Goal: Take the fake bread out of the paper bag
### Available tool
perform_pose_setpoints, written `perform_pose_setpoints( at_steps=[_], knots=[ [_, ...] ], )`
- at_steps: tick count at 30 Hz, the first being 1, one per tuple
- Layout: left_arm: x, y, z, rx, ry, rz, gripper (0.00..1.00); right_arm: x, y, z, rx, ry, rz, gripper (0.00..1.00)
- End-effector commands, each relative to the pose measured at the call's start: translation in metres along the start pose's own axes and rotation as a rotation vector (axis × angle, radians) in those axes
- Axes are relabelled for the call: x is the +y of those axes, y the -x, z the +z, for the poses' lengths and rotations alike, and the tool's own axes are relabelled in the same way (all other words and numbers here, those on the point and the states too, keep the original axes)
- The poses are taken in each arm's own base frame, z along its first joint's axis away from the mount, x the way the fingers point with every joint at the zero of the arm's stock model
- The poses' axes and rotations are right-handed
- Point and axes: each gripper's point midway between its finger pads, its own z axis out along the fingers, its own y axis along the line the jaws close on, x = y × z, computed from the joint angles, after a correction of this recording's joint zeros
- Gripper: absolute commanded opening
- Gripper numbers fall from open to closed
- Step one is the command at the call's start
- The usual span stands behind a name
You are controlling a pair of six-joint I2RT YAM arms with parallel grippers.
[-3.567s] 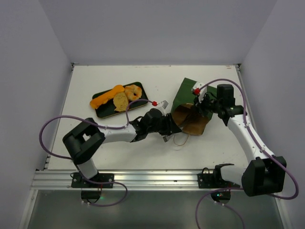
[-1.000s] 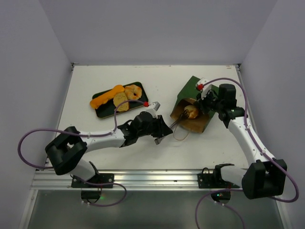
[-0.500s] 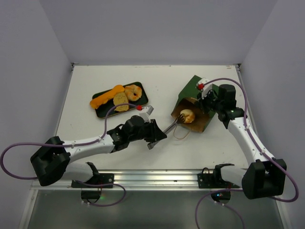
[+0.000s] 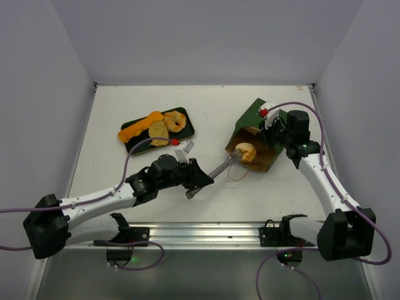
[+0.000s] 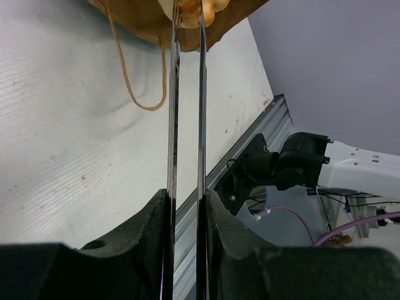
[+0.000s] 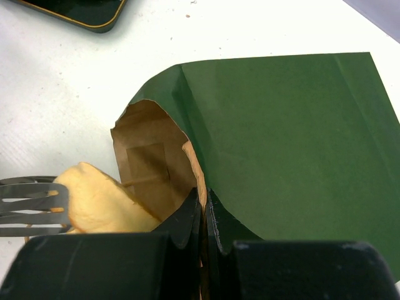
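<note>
Tongs (image 4: 220,170), squeezed by the left gripper (image 4: 195,182), pinch a golden roll (image 4: 245,151) at their tips, in the paper bag (image 4: 257,114) mouth; the right gripper (image 6: 204,212) nips its rim. Other pieces (image 4: 152,128) lie on the tray (image 4: 189,133) beyond the handles; this roll is not yet delivered.

Tray (image 4: 140,144) back left, paper bag (image 4: 251,117) on its side to the right, both on the table (image 4: 125,103).
On the tray, bread pieces (image 4: 153,127) side by side; in the bag's left-facing mouth, a roll (image 4: 245,151) between the tips of tongs (image 4: 222,167) reaching in from the near left.
</note>
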Motion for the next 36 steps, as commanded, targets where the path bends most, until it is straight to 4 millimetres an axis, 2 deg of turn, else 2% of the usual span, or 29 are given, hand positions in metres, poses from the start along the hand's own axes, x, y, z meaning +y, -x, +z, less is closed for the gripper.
perform_pose_setpoints(
  at_steps=[1,10,14,15,17,18,20,23,24,25,30,36],
  knots=[
    [-0.009,-0.001,-0.013,0.001,-0.043,0.042,0.00,-0.008,0.008,-0.003,-0.033,-0.045,-0.006,0.00],
    [-0.004,0.001,-0.051,-0.020,0.023,0.056,0.00,-0.011,0.009,-0.003,-0.033,-0.058,-0.006,0.00],
    [-0.004,0.013,-0.067,-0.062,0.063,0.059,0.00,-0.012,0.007,-0.003,-0.028,-0.059,-0.002,0.00],
    [-0.007,0.022,-0.073,-0.091,0.068,0.056,0.00,-0.011,0.007,-0.003,-0.029,-0.057,-0.002,0.00],
    [0.005,0.036,-0.080,-0.136,0.133,0.040,0.00,-0.011,0.008,-0.003,-0.030,-0.058,-0.001,0.00],
    [0.004,0.047,-0.085,-0.169,0.142,0.034,0.00,-0.011,0.008,-0.003,-0.030,-0.058,-0.001,0.00],
    [0.020,0.069,-0.092,-0.235,0.203,-0.002,0.00,-0.012,0.008,-0.003,-0.031,-0.060,0.000,0.00],
    [0.026,0.096,-0.093,-0.301,0.232,-0.040,0.00,-0.012,0.009,-0.003,-0.035,-0.060,-0.001,0.00],
    [0.038,0.105,-0.091,-0.319,0.267,-0.067,0.00,-0.011,0.008,-0.003,-0.033,-0.059,0.000,0.00],
    [0.042,0.122,-0.085,-0.359,0.258,-0.136,0.00,-0.012,0.009,-0.004,-0.035,-0.063,-0.003,0.00],
    [0.057,0.136,-0.073,-0.385,0.268,-0.243,0.00,-0.011,0.010,-0.006,-0.042,-0.063,-0.006,0.00],
    [0.085,0.154,-0.073,-0.447,0.336,-0.316,0.00,-0.009,0.011,-0.006,-0.050,-0.058,-0.008,0.00]
  ],
)
